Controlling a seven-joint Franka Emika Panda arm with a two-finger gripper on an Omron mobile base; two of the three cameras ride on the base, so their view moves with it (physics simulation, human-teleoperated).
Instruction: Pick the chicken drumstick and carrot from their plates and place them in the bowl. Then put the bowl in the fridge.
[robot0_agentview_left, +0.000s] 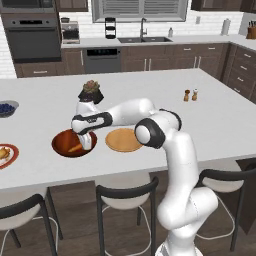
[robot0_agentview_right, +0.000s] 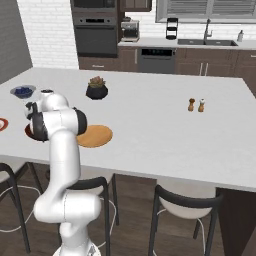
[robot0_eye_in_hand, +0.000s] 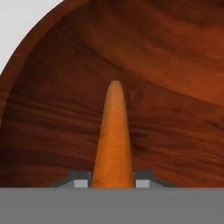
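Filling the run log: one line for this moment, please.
phase: placing carrot | gripper: shut on carrot, over bowl | chicken drumstick: on its plate

Landmark: the bowl (robot0_agentview_left: 62, 142), dark brown, near the front edge of the white counter (robot0_agentview_left: 215, 115).
In the bowl: the gripper (robot0_agentview_left: 84, 142) is down inside, with the carrot (robot0_eye_in_hand: 113, 135) between its fingers, tip over the bowl floor; the rim curves up close around it.
Right of the bowl: tan plate (robot0_agentview_left: 123, 140), bare, just beside.
Behind the bowl: black plant pot (robot0_agentview_left: 91, 93), squat, near.
Left of the bowl: red-rimmed plate (robot0_agentview_left: 11, 157) with the drumstick (robot0_agentview_left: 3, 152).
Far right: shakers (robot0_agentview_left: 190, 95), well apart; open counter between.
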